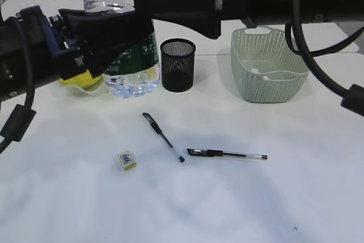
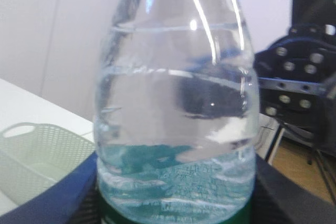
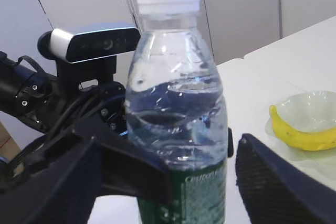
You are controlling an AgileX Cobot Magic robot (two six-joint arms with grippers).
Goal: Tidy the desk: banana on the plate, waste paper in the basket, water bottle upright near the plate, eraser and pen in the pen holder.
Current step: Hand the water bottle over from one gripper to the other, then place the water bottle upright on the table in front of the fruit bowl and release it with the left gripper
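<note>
The water bottle (image 1: pixel 135 75) is held upright above the desk (image 1: pixel 227 197), with the plate at the back left. The banana (image 1: pixel 74 79) lies on that plate, mostly hidden by my left arm; it shows in the right wrist view (image 3: pixel 304 136). My left gripper (image 1: pixel 116 41) is shut on the bottle's body (image 2: pixel 173 103). My right gripper (image 1: pixel 149 5) reaches across and sits open around the bottle (image 3: pixel 176 103), its right jaw apart from it. The eraser (image 1: pixel 127 160) and two pens (image 1: pixel 163 136) (image 1: pixel 227 153) lie on the desk. The pen holder (image 1: pixel 177 64) stands at the back of the desk. White paper (image 1: pixel 266 74) lies in the basket (image 1: pixel 267 86).
The basket stands at the back right, and its rim shows in the left wrist view (image 2: pixel 37 150). Both arms cross above the back of the desk. A cable (image 1: pixel 318 61) hangs down by the basket.
</note>
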